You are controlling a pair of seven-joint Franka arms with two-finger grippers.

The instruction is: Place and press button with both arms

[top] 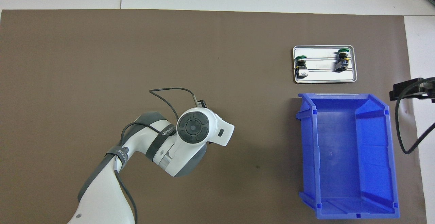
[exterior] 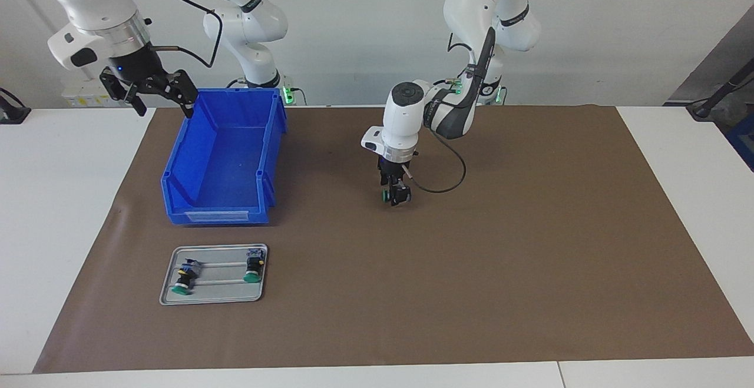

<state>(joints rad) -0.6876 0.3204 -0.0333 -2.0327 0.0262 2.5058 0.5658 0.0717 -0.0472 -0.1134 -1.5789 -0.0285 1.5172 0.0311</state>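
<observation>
The left gripper [exterior: 395, 195] is closing on a button [exterior: 389, 195] (green cap sideways) at the brown mat's [exterior: 530, 258] middle; the right gripper [exterior: 154, 90], fingers apart, waits above the blue bin's [exterior: 224, 164] corner.

We see our white jointed left arm bent forward, its wrist pointing straight down, the black two-finger left claw [exterior: 395, 195] low at the brown mat with something small and green-edged between its fingers. Our white right arm waits raised at ten o'clock of the left claw, the black right claw [exterior: 159, 90] spread wide.
</observation>
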